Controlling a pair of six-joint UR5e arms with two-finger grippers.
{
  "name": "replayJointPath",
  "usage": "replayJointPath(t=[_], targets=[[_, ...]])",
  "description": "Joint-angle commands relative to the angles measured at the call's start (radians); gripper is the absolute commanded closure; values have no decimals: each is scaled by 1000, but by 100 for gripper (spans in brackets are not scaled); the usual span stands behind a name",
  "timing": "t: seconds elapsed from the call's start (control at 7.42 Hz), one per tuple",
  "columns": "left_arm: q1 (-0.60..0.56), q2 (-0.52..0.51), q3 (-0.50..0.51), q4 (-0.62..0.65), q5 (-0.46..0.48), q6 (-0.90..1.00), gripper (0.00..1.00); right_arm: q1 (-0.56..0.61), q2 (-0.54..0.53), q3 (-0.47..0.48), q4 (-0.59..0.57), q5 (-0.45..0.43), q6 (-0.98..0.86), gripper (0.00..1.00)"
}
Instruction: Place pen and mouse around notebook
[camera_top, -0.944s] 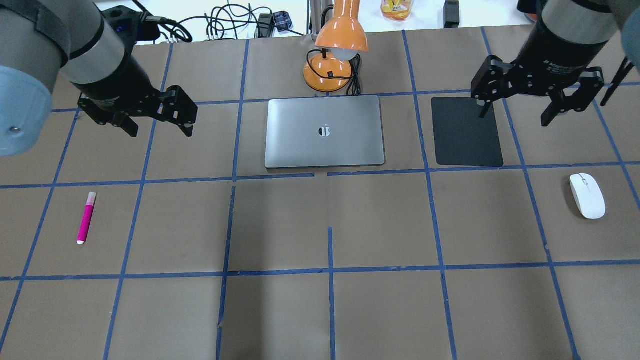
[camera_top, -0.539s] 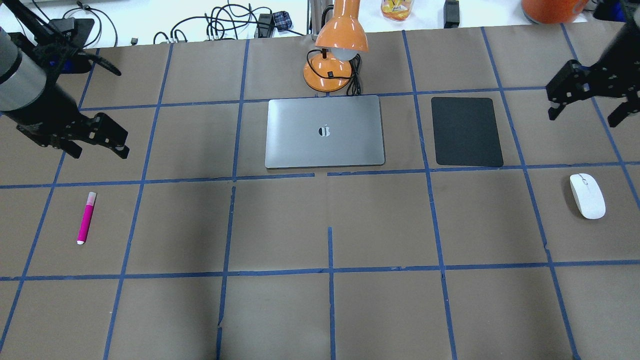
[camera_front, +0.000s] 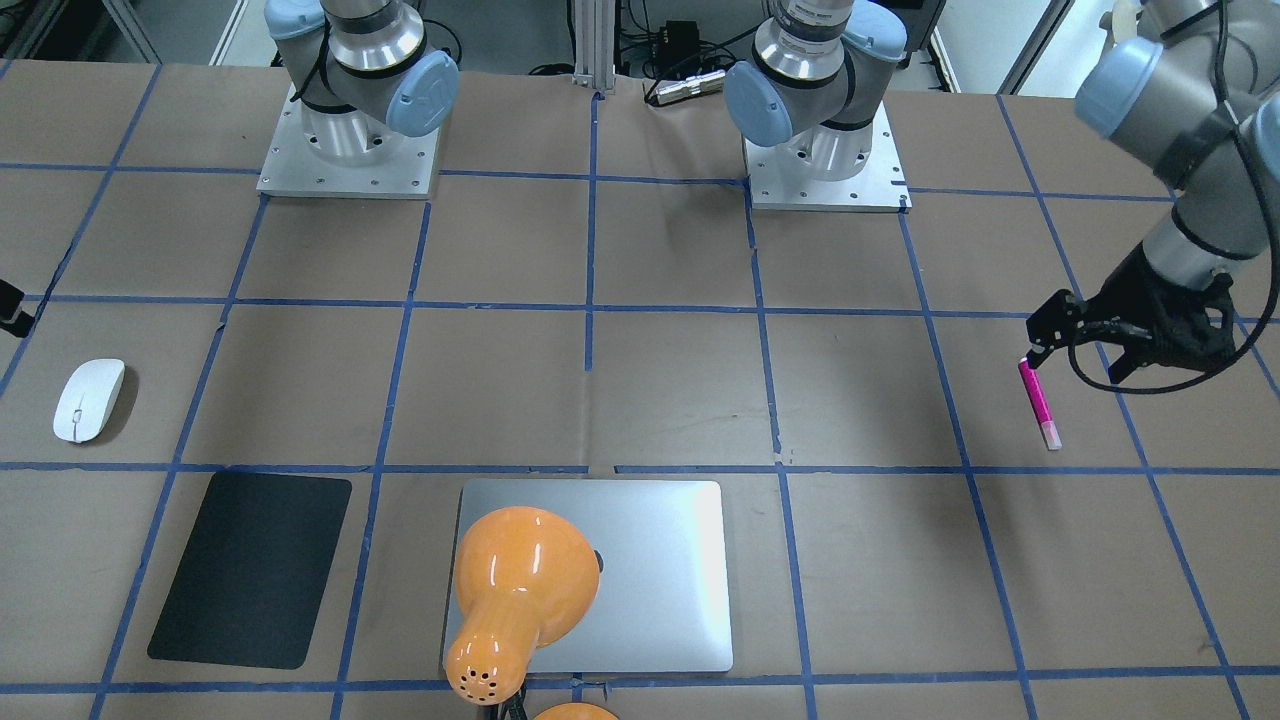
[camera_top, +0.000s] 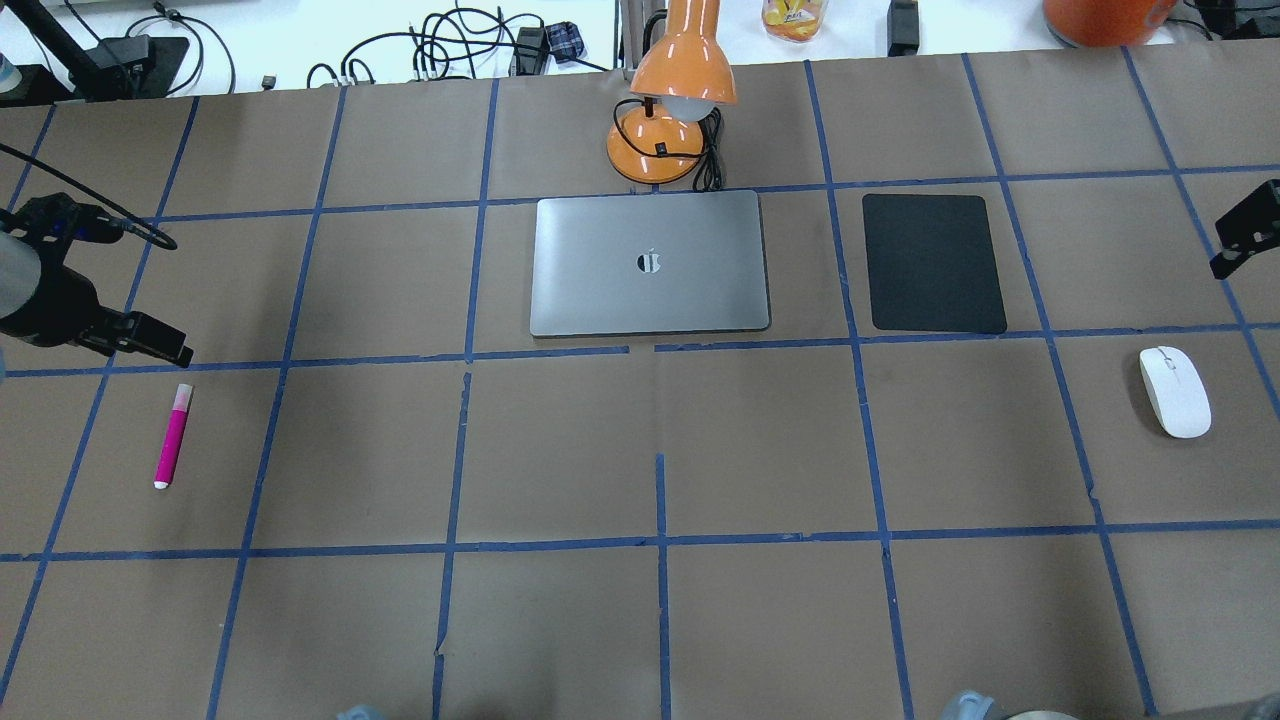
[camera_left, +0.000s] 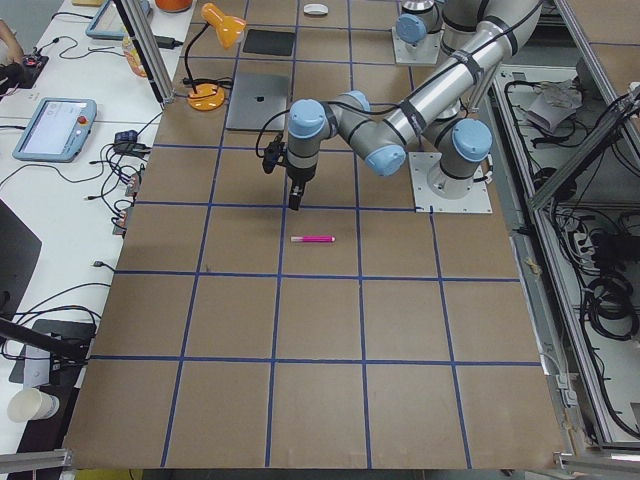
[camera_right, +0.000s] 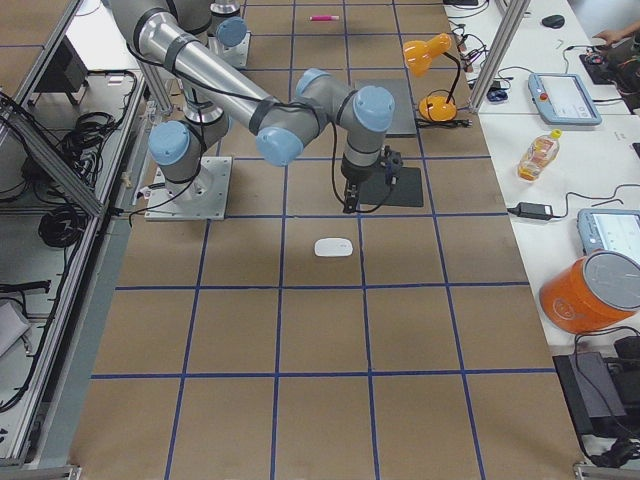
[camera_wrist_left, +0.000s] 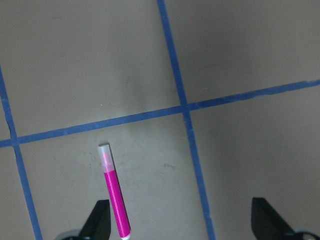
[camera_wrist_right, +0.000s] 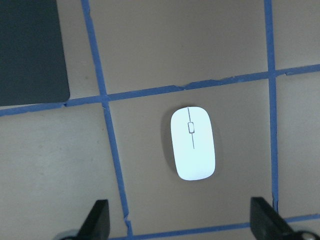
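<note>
The magenta pen (camera_top: 172, 436) lies flat on the brown table at the left. My left gripper (camera_front: 1080, 355) hovers just beyond the pen's capped end, jaws open and empty; in the left wrist view the pen (camera_wrist_left: 115, 197) lies by the left fingertip. The white mouse (camera_top: 1174, 391) sits at the right. My right gripper (camera_wrist_right: 181, 222) hangs open above it, and the mouse (camera_wrist_right: 193, 143) is centred ahead of the fingers. The silver notebook (camera_top: 650, 262) lies shut in the middle, far from both.
A black mat (camera_top: 933, 262) lies between the notebook and the mouse. An orange desk lamp (camera_top: 670, 100) stands behind the notebook, its head overhanging it. Cables and a bottle (camera_top: 793, 18) line the far edge. Blue tape (camera_top: 660, 540) grids the table.
Both arms have swung outward. The left gripper went from beside the notebook to the pen, the right from over the black mat to the mouse. Pen, mouse and notebook stayed put.
</note>
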Motion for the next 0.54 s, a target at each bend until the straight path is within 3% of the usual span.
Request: replayJointPath(t=[0.0,0.27,0.4], targets=[[21,-119,-57,152,77,-21,0,-20,51,89,-192,-39,-27,0],[76,-182,-57,174,74,-35,0,-20,61,172,-299,-34,-57,0],[81,-192,-58,177,74,-71,21,-20,74,206,-380,-27,-117,0]])
